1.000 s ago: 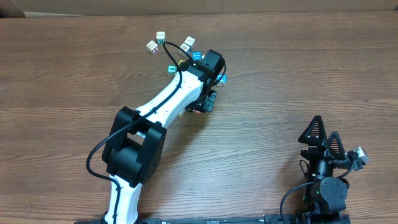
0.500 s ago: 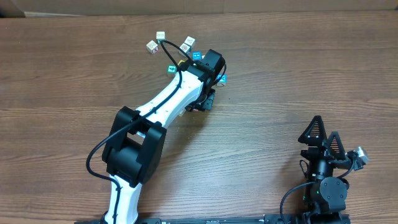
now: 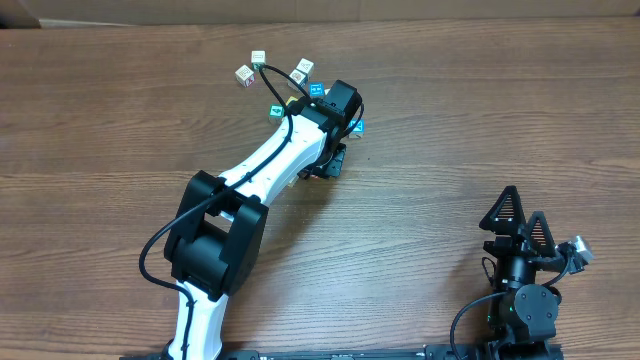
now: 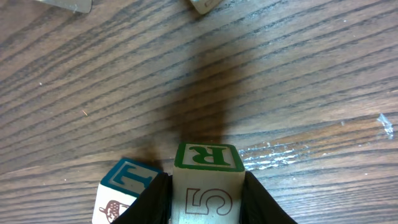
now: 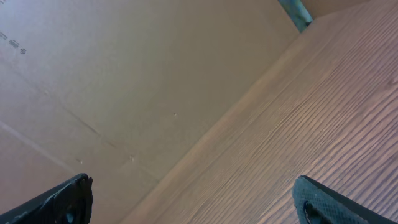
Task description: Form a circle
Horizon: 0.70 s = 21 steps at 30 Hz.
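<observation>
My left gripper point(image 4: 208, 200) is shut on a white cube point(image 4: 208, 180) with a green R on top and a 5 on its side, low over the wood. A white cube with a teal T point(image 4: 127, 185) leans against the left finger. From overhead the left gripper point(image 3: 322, 165) sits just below a loose group of white and cyan cubes point(image 3: 298, 77) at the far middle of the table; they form no clear circle. The held cube is hidden under the wrist there. My right gripper point(image 3: 522, 222) stands open and empty near the front right, far from the cubes.
Two more cube corners point(image 4: 69, 5) point(image 4: 208, 5) show at the top edge of the left wrist view. A single cyan cube point(image 3: 358, 126) lies right of the left wrist. A cardboard wall point(image 5: 124, 81) rises behind the table point(image 5: 323, 112).
The left gripper has shifted very slightly toward the cubes, still shut on its cube. The right arm has not moved.
</observation>
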Tool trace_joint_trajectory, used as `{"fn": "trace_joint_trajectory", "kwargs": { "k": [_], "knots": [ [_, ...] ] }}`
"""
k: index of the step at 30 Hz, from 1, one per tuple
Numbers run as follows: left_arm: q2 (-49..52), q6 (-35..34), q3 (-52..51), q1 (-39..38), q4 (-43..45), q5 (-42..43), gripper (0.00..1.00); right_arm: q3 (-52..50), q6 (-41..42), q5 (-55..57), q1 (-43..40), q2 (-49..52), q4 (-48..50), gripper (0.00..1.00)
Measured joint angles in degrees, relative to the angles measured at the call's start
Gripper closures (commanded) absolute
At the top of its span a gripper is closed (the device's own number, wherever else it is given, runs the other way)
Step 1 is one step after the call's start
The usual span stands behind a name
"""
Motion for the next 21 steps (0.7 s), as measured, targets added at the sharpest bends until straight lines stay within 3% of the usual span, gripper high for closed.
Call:
{"fn": "trace_joint_trajectory", "kwargs": {
  "k": [21],
  "knots": [
    [0.0, 0.5, -4.2, 0.0, 4.2, -1.0, 0.64, 0.0, 0.0, 0.0, 0.0, 0.0, 0.0, 0.00]
  ]
}}
